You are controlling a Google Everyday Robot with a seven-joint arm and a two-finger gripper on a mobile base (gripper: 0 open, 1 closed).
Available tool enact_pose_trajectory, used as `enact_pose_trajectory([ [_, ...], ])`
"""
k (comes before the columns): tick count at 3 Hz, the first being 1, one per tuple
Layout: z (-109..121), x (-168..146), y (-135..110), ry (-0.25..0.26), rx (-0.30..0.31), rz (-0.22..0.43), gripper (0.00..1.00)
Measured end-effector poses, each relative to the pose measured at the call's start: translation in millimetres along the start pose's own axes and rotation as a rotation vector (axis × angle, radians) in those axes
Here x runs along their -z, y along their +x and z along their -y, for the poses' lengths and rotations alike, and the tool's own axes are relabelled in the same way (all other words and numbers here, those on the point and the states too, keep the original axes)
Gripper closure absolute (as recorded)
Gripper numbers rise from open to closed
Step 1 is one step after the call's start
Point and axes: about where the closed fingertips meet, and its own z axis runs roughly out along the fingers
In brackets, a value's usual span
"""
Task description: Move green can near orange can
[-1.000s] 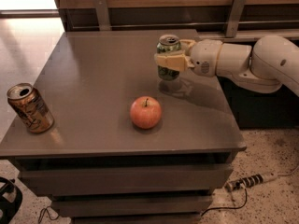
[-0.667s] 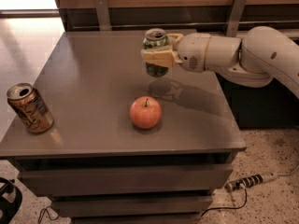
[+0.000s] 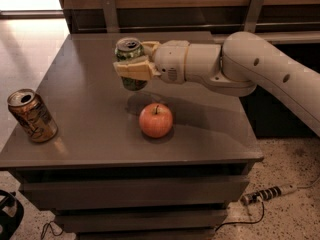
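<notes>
Counter [image 3: 85,84]: wide stretch to cross toward its front-left corner. Risks, as I judge them: a low carry could clip the apple [image 3: 156,120] just below; a hard arrival could topple the orange can [image 3: 32,116] near the edge. Green can [image 3: 129,47] aloft, rear-centre. Claw [image 3: 132,64] pinches its sides, touching nothing else.

Rounded cream arm [image 3: 240,66] bears dark holes [image 3: 256,62], tan fingers [image 3: 134,70] at its tip.
</notes>
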Motion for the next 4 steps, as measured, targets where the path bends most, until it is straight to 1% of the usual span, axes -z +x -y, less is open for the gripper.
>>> enact_pose_trajectory([
  [1,-30.1,-27.9,3.5,-0.067,-0.01,0.011,1.0],
  [2,-58.1,-44.4,5.8,-0.124,-0.019,0.021,1.0],
  [3,-56.8,-49.3,5.4,-0.125,-0.01,0.02,1.0],
  [4,-61.5,-63.9,10.8,-0.144,-0.016,0.007,1.0],
])
